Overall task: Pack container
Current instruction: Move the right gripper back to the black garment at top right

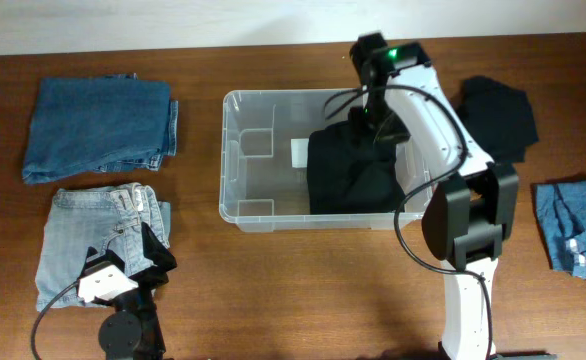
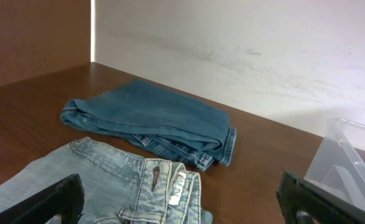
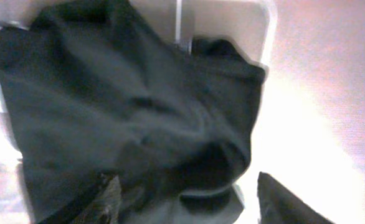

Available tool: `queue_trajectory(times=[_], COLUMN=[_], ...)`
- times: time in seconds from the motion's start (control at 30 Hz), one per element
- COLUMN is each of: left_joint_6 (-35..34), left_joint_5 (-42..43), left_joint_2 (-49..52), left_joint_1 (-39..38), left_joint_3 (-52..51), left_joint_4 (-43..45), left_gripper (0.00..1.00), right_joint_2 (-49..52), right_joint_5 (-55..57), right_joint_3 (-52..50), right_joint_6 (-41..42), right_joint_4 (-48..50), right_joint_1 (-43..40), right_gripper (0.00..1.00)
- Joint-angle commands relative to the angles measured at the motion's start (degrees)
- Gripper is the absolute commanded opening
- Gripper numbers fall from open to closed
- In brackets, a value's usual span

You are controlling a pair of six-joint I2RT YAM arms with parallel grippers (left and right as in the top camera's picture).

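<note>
The container (image 1: 235, 160), a clear plastic bin, stands mid-table with a white label (image 1: 299, 153) on its base. A crumpled black garment (image 1: 353, 170) fills its right half. My right gripper (image 1: 373, 118) hangs over the bin's back right part, just above that garment. In the right wrist view the black garment (image 3: 120, 106) spreads under the gripper (image 3: 189, 202), whose fingers stand apart with cloth beneath them, not pinched. The bin's clear wall (image 3: 266, 37) shows beyond it. My left gripper (image 1: 133, 255) is wide open over light blue jeans (image 1: 103, 235), holding nothing (image 2: 182, 199).
Folded dark blue jeans (image 1: 98, 128) lie at the back left, also seen as jeans (image 2: 151, 121) from the left wrist. Another black garment (image 1: 498, 115) lies right of the bin, and a blue denim piece (image 1: 578, 230) at the far right edge.
</note>
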Motion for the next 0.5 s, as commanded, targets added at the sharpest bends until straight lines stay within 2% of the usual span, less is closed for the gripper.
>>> queue_trajectory(times=[0.0,0.03,0.07,0.1,0.3,0.47], left_joint_6=[-0.11,-0.11,-0.11,-0.11,-0.11,-0.11], left_joint_5=[-0.61,-0.61,-0.61,-0.61,-0.61,-0.61], left_joint_2=[-0.35,-0.35,-0.35,-0.35,-0.35,-0.35], left_joint_1=[0.28,0.28,0.28,0.28,0.28,0.28], left_joint_3=[-0.07,-0.07,-0.07,-0.07,-0.07,-0.07], left_joint_4=[-0.28,-0.28,-0.28,-0.28,-0.28,-0.28], left_gripper=[0.99,0.99,1.0,0.99,1.0,0.99], right_joint_2=[-3.45,-3.54,-3.54,-3.69,-4.02,-3.96], right_joint_5=[0.72,0.76,0.74,-0.07,-8.07,-9.03], right_joint_3=[10.62,14.53,18.16,23.17,22.27,20.83], right_joint_6=[0.24,0.26,0.33,1.01,8.37,11.74], right_joint_4=[-5.18,-7.96,-10.67,-14.08,-14.05,-14.05], right_joint_1=[-0.9,-1.6,-2.86,-8.48,-21.88,-32.68], right_gripper=[0.85,1.0,0.99,0.99,0.98,0.99])
